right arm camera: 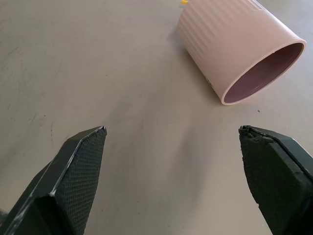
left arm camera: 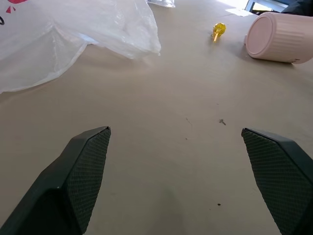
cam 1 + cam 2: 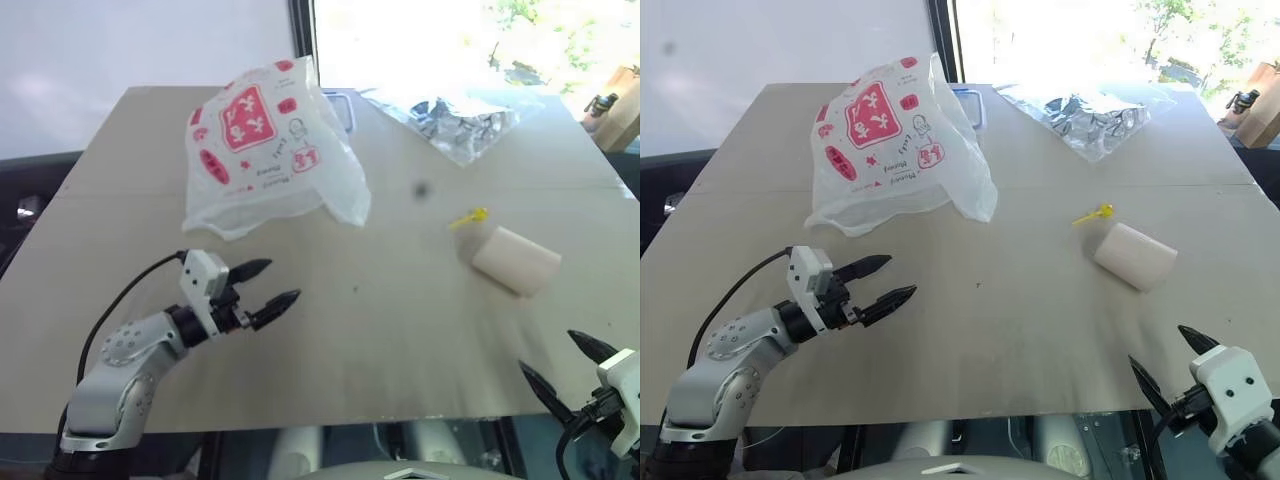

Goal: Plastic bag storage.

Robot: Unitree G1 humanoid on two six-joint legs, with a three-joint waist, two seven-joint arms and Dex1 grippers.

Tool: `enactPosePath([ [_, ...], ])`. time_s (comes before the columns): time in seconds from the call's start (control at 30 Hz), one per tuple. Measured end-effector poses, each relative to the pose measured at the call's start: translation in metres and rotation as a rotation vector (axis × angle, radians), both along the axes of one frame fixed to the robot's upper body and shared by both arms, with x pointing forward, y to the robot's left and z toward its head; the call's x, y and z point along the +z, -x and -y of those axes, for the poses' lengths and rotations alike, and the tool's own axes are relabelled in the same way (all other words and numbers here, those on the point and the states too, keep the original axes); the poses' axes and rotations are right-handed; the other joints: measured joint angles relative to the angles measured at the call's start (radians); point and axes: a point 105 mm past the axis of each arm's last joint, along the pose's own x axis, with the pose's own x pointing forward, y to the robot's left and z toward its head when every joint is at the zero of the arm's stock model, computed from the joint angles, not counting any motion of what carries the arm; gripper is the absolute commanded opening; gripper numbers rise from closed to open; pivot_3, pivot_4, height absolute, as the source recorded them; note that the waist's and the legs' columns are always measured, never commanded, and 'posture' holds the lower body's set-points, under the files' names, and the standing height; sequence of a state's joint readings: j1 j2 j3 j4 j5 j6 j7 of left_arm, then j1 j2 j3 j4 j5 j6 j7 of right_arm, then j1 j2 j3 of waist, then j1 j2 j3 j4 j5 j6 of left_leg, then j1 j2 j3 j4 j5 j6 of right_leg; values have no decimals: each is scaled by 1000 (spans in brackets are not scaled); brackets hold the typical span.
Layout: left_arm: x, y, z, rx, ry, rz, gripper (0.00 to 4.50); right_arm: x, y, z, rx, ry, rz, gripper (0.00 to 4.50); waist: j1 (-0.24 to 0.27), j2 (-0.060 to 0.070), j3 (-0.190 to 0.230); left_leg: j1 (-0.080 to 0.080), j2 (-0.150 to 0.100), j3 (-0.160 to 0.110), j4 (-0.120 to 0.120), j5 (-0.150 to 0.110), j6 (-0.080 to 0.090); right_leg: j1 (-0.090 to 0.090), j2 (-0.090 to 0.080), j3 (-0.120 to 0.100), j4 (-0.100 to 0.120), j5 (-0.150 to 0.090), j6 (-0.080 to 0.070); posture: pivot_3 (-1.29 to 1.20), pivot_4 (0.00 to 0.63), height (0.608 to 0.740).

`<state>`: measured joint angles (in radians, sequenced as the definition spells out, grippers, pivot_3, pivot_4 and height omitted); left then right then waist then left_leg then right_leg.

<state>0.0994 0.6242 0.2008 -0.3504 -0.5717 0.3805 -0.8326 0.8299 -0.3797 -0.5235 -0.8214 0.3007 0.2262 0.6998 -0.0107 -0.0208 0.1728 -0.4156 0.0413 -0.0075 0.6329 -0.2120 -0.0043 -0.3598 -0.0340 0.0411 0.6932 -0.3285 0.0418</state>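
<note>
Plastic bags (image 3: 895,140): two; pink cup (image 3: 1134,256): one, seemingly ribbed; both grippers' jaws wide, empty.

- The plastic bag (image 3: 895,140), on the far part of the table (image 3: 1000,330), is thin translucent film, softly glossy and creased, printed in red.
- The table looks like matt beige board, smooth with faint scuffs.
- The pink cup (image 1: 234,49), lying right of the bag, has a ribbed, satin plastic-looking wall.
- The crinkly clear bag (image 3: 1090,115), beyond the cup, is shiny and wrinkled.
- The left gripper's fingers (image 2: 73,181) are matt black with fine cross-hatched pads.
</note>
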Motion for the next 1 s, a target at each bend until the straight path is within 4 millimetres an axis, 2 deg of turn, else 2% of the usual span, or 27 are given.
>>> enactPosePath([
  [0.1, 3, -4, 1, 18, 4, 7, 4500, 2, -4, 0, 2, -2, 25, 4374, 0, 0, 0, 0, 0, 0, 0, 0, 0, 0, 0, 0, 0, 0, 0, 0, 150, 740],
  [0.17, 15, -16, 6, 46, 23, 57, 4500, 9, -14, -9, 35, -23, 99, 4374, 1, 0, 0, 0, 0, 0, 2, 0, 0, 0, 0, 0, 1, 0, 0, 0, 150, 740],
  [0.27, 26, -28, 7, 95, 20, 109, 4500, 16, -16, -22, 94, -56, 151, 4374, 1, 0, 0, 1, 0, 0, 2, 0, 0, 0, 1, 0, 1, 0, 1, 0, 150, 740],
  [0.37, 41, -56, -2, 219, -42, 192, 4500, 32, -19, -48, 236, -79, 214, 4374, 1, -1, 0, 0, -2, -1, 2, 0, 0, 0, 3, 0, 1, 0, 1, 0, 150, 740],
  [0.47, 50, -78, -14, 323, -159, 271, 4500, 46, -19, -65, 334, -82, 262, 4374, 0, -1, -1, 1, -3, -1, 2, 0, 0, 0, 3, 0, 1, 1, 1, 0, 150, 740],
  [0.53, 51, -90, -25, 383, -246, 300, 4500, 50, -20, -70, 366, -76, 269, 4374, -1, -1, 0, 0, -3, -1, 2, 0, 0, 0, 4, 0, 1, 1, 1, 0, 150, 740],
  [0.57, 50, -104, -40, 441, -370, 334, 4500, 52, -24, -72, 381, -69, 279, 4374, -2, -2, 0, 0, -3, -1, 2, 0, 0, 0, 4, 0, 1, 1, 1, 0, 150, 740],
  [0.7, 41, -125, -58, 493, -590, 362, 4500, 54, -29, -76, 392, -80, 285, 4374, 1, -2, 0, -1, -4, -1, 2, 0, 0, 0, 3, -1, 1, 1, 1, 0, 150, 740],
  [0.83, 15, -134, -71, 528, -732, 303, 4500, 55, -30, -81, 390, -94, 283, 4374, 1, -3, 0, -1, -4, -1, 2, 0, 0, -1, 3, -1, 1, 1, 1, 0, 150, 740],
  [1.0, 16, -133, -82, 591, -736, 261, 4500, 55, -28, -80, 362, -92, 277, 4374, -2, -3, 0, -1, -3, -1, 2, 0, 0, -1, 3, -1, 2, 1, 1, 0, 150, 740],
])
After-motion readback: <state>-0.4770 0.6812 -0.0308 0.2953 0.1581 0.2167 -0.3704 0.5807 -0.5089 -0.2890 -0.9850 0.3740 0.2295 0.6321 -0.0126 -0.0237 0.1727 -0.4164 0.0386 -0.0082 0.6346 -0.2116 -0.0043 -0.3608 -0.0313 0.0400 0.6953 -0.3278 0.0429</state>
